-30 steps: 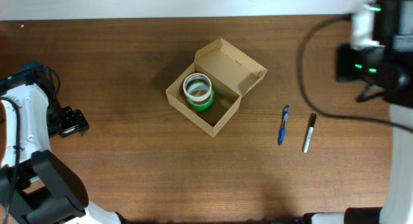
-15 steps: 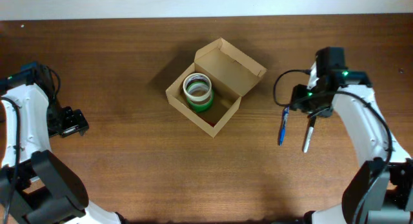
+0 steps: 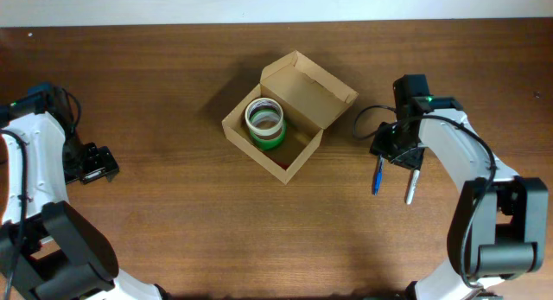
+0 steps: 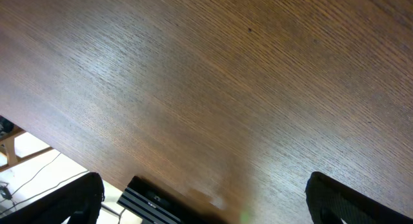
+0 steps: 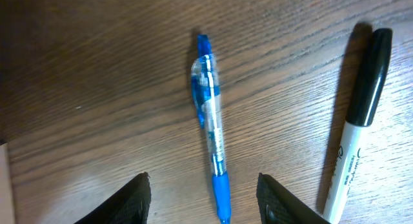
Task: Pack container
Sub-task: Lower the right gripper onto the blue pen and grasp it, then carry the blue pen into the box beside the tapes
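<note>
The tan cardboard container (image 3: pixel 301 157) sits open at mid-table, its flap lid (image 3: pixel 315 86) raised at the back right. A green and white tape roll (image 3: pixel 264 121) lies inside it. A blue pen (image 3: pixel 378 173) (image 5: pixel 211 121) and a black-capped white marker (image 3: pixel 413 183) (image 5: pixel 358 114) lie to its right. My right gripper (image 3: pixel 396 151) (image 5: pixel 205 198) is open and hovers over the blue pen, its fingers on either side of the pen's grip end. My left gripper (image 3: pixel 95 164) (image 4: pixel 203 201) is open and empty at the table's far left.
A black cable (image 3: pixel 367 117) loops beside the right arm. The left wrist view shows bare wood near the table's edge (image 4: pixel 97 169), with floor and cables (image 4: pixel 26 156) beyond it.
The right arm has swung in from the far right and come down over the blue pen. The left arm, box and pens have not moved.
</note>
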